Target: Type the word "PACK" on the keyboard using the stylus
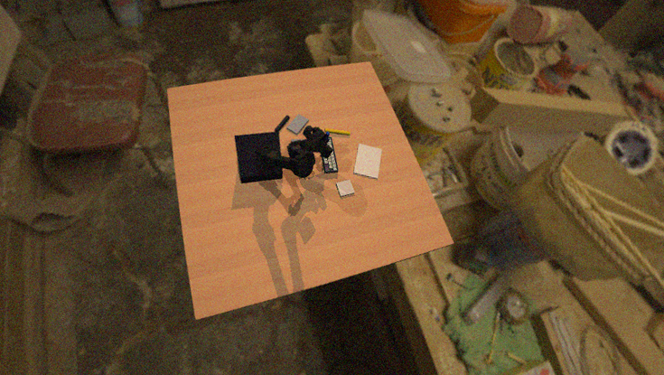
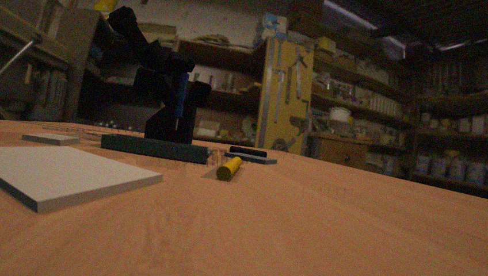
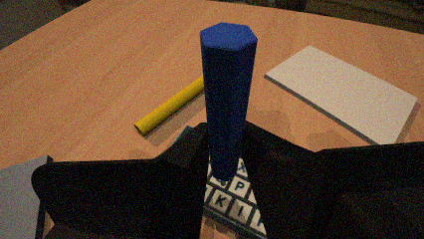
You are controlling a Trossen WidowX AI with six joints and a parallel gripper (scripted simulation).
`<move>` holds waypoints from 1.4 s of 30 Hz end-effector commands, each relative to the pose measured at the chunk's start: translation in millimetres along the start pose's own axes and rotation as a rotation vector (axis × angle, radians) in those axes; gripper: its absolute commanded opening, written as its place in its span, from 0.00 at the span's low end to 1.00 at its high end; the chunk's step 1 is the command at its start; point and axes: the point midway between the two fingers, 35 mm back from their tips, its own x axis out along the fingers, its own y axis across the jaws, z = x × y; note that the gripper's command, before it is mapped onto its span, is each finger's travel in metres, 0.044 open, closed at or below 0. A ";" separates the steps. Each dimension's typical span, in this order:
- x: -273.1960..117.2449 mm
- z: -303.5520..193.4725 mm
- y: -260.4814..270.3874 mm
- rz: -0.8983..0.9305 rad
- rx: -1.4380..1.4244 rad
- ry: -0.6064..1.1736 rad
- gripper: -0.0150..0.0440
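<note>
My gripper (image 1: 323,140) (image 2: 184,69) (image 3: 223,128) is shut on the blue stylus (image 2: 181,95) (image 3: 228,100) and holds it nearly upright, its thin metal tip down. In the exterior view the tip hangs a little above the keyboard (image 1: 331,165) (image 2: 153,148) (image 3: 219,200), with a visible gap. In the wrist view the keys P, K, I and part of X show between the fingers. The stylus's lower end covers a key just left of P. The fingers hide the rest of the keyboard and the tip itself.
A yellow cylinder (image 1: 338,132) (image 2: 229,168) (image 3: 171,105) lies beside the keyboard. A large white slab (image 1: 368,160) (image 2: 68,174) (image 3: 343,95) lies beyond it. Also on the desk are a small white square (image 1: 345,188) (image 2: 51,138), a grey slab (image 1: 298,124) (image 2: 251,158) and a black cylinder (image 1: 281,123) (image 2: 248,150).
</note>
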 end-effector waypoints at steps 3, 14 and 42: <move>2.2 -6.0 2.1 -0.006 0.006 0.006 0.25; 8.6 -19.3 2.2 -0.006 0.006 0.007 0.34; 14.7 -30.6 2.2 -0.005 0.005 0.008 0.39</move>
